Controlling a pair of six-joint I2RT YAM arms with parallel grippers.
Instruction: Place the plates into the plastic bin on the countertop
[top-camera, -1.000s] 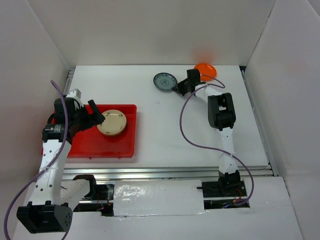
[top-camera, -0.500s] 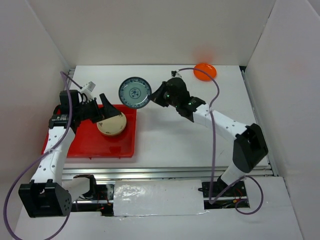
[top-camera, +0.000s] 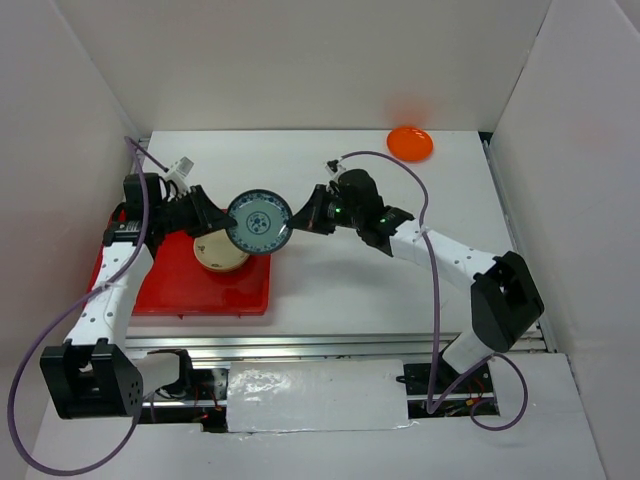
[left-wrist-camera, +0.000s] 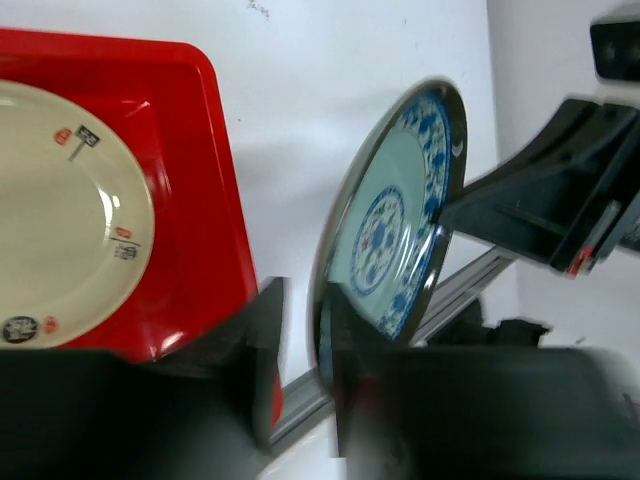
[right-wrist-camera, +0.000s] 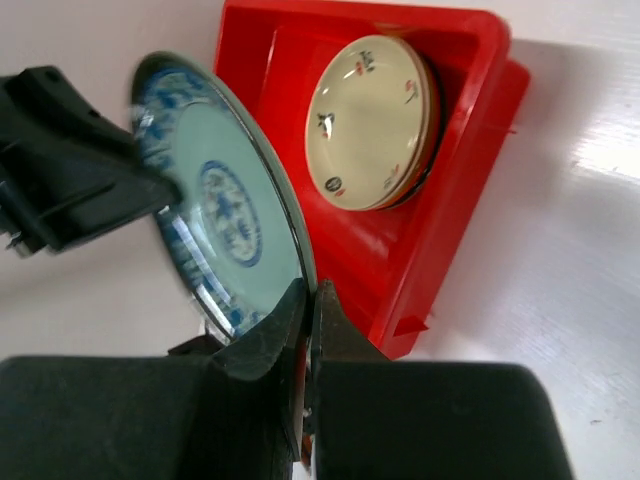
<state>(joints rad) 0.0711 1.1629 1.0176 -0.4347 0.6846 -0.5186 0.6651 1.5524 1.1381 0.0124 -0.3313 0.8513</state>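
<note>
A blue-grey patterned plate (top-camera: 259, 222) hangs tilted on edge over the right rim of the red plastic bin (top-camera: 170, 295). My right gripper (top-camera: 300, 218) is shut on its right rim, and the right wrist view shows the fingers (right-wrist-camera: 310, 300) pinching the plate (right-wrist-camera: 225, 215). My left gripper (top-camera: 222, 225) straddles the opposite rim. In the left wrist view its jaws (left-wrist-camera: 300, 300) stand narrow round the plate (left-wrist-camera: 390, 230), with a gap at one finger. A cream plate (top-camera: 215, 255) lies in the bin. An orange plate (top-camera: 410, 143) sits at the back right of the countertop (top-camera: 350, 290).
White walls enclose the countertop on three sides. A metal rail (top-camera: 330, 345) runs along its front edge. The right arm's purple cable (top-camera: 432, 300) loops over the countertop's right half.
The right arm swung the patterned plate left from the back of the table to the bin's edge. The left gripper came up to the plate and its jaws narrowed round the rim.
</note>
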